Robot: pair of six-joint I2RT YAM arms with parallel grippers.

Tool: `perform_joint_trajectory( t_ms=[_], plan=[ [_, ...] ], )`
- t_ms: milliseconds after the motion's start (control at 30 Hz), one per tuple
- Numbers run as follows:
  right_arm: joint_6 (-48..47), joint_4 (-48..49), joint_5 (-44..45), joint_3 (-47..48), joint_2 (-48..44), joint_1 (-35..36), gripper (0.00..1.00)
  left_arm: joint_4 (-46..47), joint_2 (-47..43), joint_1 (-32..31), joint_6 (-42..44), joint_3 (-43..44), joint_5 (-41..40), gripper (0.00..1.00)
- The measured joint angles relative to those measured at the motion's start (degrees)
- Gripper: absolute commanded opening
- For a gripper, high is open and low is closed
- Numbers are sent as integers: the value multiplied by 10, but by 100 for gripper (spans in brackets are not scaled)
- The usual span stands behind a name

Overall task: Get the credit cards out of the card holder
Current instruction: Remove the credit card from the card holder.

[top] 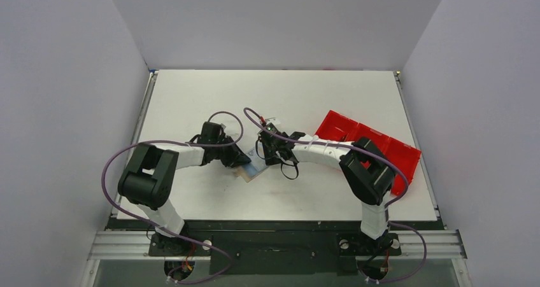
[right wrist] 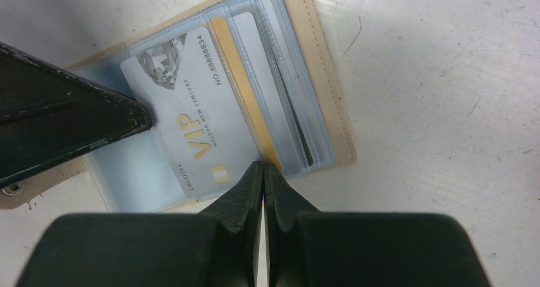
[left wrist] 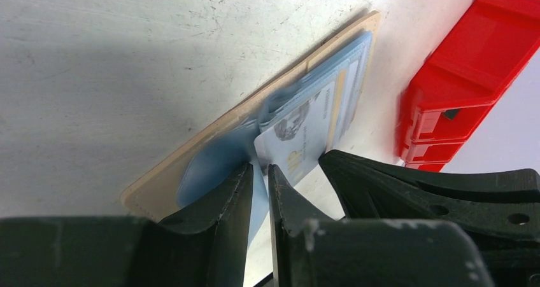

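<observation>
The tan holder (top: 252, 170) lies open on the table (top: 210, 96) between the 2 arms, with cards (right wrist: 191, 121) in its clear sleeves. The left gripper (left wrist: 260, 172) pinches the holder's blue plastic leaf. The right gripper (right wrist: 263, 167) has its fingers pressed together at the sleeves' edge; whether they nip a card I cannot tell.

On the pale grey card (right wrist: 191, 118) in the card holder (right wrist: 331, 109), at the centre of the right wrist view, "VIP" is printed in gold. A small line ending in "NEW CENTURY" is set beside it. A number ending in "8834" is read towards the card's upper end, and "CRISTINA" near its lower left corner. In the left wrist view only "IP" is legible.
</observation>
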Motion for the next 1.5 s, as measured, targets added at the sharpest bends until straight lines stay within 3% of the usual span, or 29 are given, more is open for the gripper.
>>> perform_joint_trajectory(
  t_ms=[300,833,1500],
  plan=[
    [0,0,0,3,3,0,0,75,8,0,-28,-28,19,13],
    [0,-2,0,12,9,0,0,157,11,3,-64,-67,35,0],
    [1,-2,0,20,16,-1,0,218,11,11,-83,-99,49,0]
  ],
)
